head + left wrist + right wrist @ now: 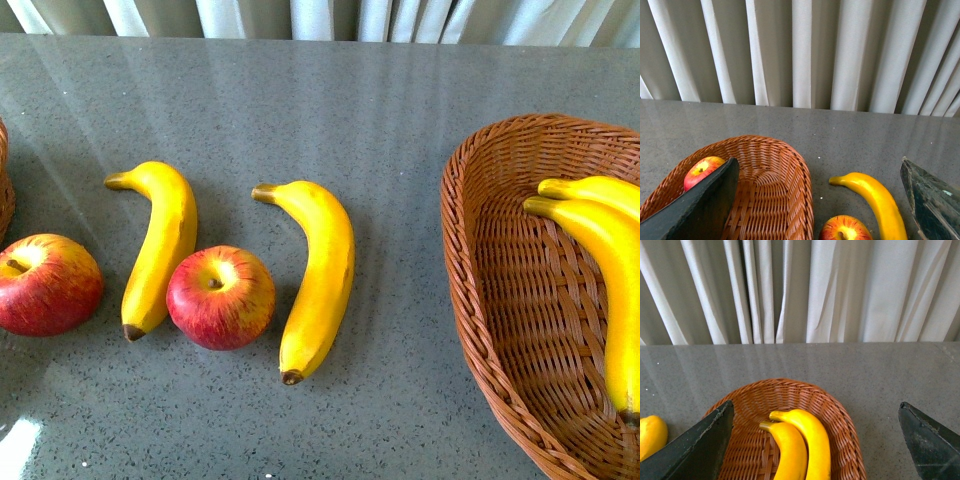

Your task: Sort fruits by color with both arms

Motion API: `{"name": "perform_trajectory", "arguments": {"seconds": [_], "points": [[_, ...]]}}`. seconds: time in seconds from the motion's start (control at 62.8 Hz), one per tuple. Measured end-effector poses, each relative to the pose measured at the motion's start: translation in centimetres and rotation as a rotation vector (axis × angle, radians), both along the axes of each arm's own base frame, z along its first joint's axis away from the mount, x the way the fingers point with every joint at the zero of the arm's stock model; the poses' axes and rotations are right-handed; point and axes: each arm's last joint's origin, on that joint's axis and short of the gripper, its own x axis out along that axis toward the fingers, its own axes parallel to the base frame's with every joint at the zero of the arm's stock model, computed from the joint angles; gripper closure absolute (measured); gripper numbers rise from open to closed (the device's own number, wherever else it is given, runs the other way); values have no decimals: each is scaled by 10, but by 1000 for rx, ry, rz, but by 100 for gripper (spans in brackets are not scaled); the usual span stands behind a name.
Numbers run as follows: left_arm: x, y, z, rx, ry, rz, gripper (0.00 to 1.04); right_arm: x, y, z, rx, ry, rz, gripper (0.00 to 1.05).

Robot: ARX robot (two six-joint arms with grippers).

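Observation:
In the front view two bananas lie on the grey table, one left and one in the middle. One red apple sits between them and another at the far left. Two more bananas lie in the right wicker basket. Neither arm shows in the front view. My left gripper is open and empty, hovering over the left basket's rim, with an apple in that basket. My right gripper is open and empty above the two basket bananas.
The left basket's edge just shows at the front view's far left. In the left wrist view a table apple and a banana lie beside the basket. White curtains hang behind the table's far edge.

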Motion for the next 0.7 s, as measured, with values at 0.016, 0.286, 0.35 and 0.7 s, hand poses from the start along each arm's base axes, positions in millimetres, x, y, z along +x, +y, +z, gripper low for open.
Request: {"name": "perform_trajectory", "arguments": {"seconds": [0.016, 0.286, 0.35, 0.7], "points": [[0, 0, 0, 0, 0, 0, 9, 0, 0, 0, 0, 0, 0, 9], [0, 0, 0, 0, 0, 0, 9, 0, 0, 0, 0, 0, 0, 9], [0, 0, 0, 0, 0, 0, 9, 0, 0, 0, 0, 0, 0, 9], [0, 0, 0, 0, 0, 0, 9, 0, 0, 0, 0, 0, 0, 9]]}}
